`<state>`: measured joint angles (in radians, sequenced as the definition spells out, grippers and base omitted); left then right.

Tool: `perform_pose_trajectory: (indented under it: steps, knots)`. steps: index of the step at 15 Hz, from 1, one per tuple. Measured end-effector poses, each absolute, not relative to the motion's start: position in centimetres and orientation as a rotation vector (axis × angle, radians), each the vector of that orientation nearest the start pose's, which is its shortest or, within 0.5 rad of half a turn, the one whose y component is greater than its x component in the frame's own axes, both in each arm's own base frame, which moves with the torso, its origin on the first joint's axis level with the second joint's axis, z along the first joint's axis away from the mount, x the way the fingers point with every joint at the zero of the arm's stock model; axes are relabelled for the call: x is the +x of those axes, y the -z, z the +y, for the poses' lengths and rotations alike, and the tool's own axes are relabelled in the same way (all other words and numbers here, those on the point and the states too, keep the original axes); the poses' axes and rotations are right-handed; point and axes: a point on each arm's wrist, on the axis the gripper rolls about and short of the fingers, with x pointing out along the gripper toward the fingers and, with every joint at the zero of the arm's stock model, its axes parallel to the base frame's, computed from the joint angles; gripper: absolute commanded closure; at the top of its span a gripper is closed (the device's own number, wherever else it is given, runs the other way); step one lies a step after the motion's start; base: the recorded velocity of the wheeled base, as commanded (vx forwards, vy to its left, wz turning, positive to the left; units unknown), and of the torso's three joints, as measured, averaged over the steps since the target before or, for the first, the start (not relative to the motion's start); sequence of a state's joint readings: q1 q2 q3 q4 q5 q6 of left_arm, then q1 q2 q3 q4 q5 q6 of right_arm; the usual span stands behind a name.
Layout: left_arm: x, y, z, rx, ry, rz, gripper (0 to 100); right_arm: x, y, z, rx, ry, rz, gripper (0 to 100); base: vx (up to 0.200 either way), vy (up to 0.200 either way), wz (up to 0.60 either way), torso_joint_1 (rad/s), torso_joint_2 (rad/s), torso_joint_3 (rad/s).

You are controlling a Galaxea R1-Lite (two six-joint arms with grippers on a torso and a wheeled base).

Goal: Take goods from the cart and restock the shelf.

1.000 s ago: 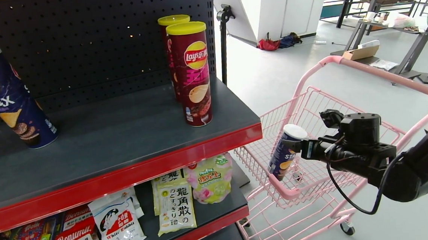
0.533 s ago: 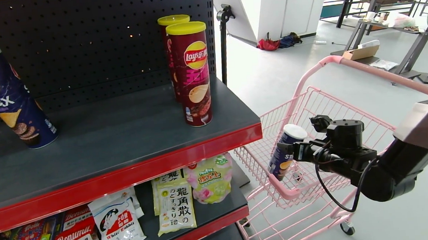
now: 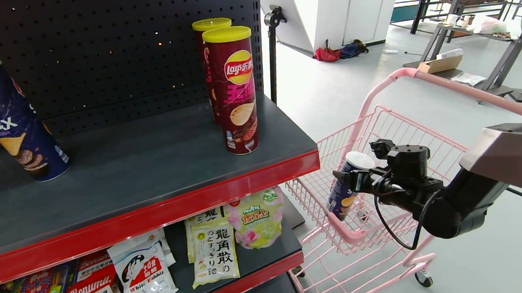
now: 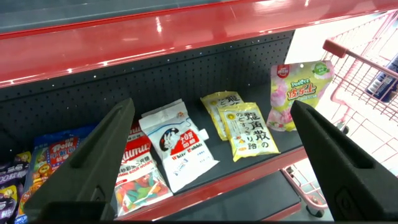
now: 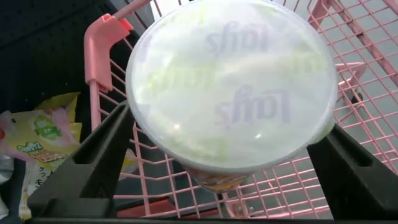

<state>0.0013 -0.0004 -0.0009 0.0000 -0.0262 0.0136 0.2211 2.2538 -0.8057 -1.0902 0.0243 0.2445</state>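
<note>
Shelf (image 3: 152,172) beside pink cart (image 3: 445,90), blue chip can (image 3: 341,197) inside it.
The can leans in the cart's corner nearest the shelf; my right gripper (image 3: 347,179) straddles it just below the white lid, jaws apart. My left gripper (image 4: 211,106), spread wide, faces snack bags (image 4: 177,149) on a lower board.

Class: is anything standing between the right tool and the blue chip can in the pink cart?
Nothing visible does. The right tool is already at the blue chip can, which stands in the pink cart. The tool's open fingers sit on either side of the can's top.
</note>
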Motion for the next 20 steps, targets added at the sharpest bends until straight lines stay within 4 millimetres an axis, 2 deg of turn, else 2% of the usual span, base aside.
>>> perform_pose_trajectory:
  steps: [4, 5, 11, 14, 17, 18, 20]
  knots:
    - [-2.3, -7.6, -0.1, 0.014, 0.025, -0.001, 0, 37.4, -2.7, 8.6, 0.205, -0.195, 0.391, 0, 0.0, 0.0, 0.0, 0.0, 0.0, 0.0]
    - [-2.3, -7.6, -0.1, 0.014, 0.025, -0.001, 0, 37.6, -2.8, 8.7, 0.207, -0.194, 0.376, 100, 0.0, 0.0, 0.0, 0.0, 0.0, 0.0]
    - [-2.3, -7.6, -0.1, 0.015, 0.023, -0.001, 0, 37.8, -1.8, 9.5, 0.202, -0.197, 0.343, 100, 0.0, 0.0, 0.0, 0.0, 0.0, 0.0]
    - [-2.3, -7.6, -0.1, 0.016, 0.023, -0.001, 0, 38.1, -2.7, 9.5, 0.189, -0.171, 0.326, 100, 0.0, 0.0, 0.0, 0.0, 0.0, 0.0]
    - [-2.3, -7.5, -0.1, 0.014, 0.023, -0.001, 0, 38.1, -6.6, 8.9, 0.155, -0.153, 0.303, 100, 0.0, 0.0, 0.0, 0.0, 0.0, 0.0]
    - [-2.3, -7.5, -0.1, 0.014, 0.024, -0.001, 0, 37.9, -8.4, 8.6, 0.143, -0.144, 0.291, 100, 0.0, 0.0, 0.0, 0.0, 0.0, 0.0]
    - [-2.3, -7.5, -0.1, 0.011, 0.026, -0.001, 0, 36.7, -13.6, 7.6, 0.12, -0.107, 0.25, 100, 0.0, 0.0, 0.0, 0.0, 0.0, 0.0]
